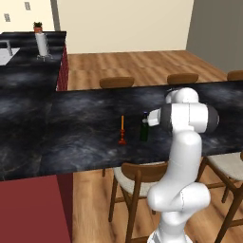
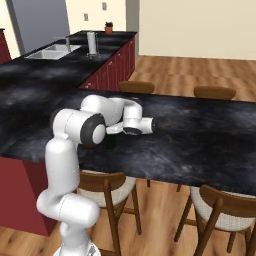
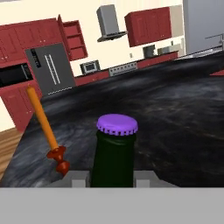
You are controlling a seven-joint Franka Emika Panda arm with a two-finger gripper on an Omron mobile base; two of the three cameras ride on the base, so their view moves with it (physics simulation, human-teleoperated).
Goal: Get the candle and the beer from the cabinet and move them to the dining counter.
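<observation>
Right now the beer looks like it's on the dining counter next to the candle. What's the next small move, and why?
Probably open the jaws and let go. The beer stands upright on the dining counter, beside the candle and apart from it, with the gripper closed around its neck. Both items appear delivered, so releasing, then backing straight off so the bottle isn't tipped, seems right.

Candle (image 1: 122,129) beside beer (image 1: 144,128) on dining counter (image 1: 71,128).
</observation>
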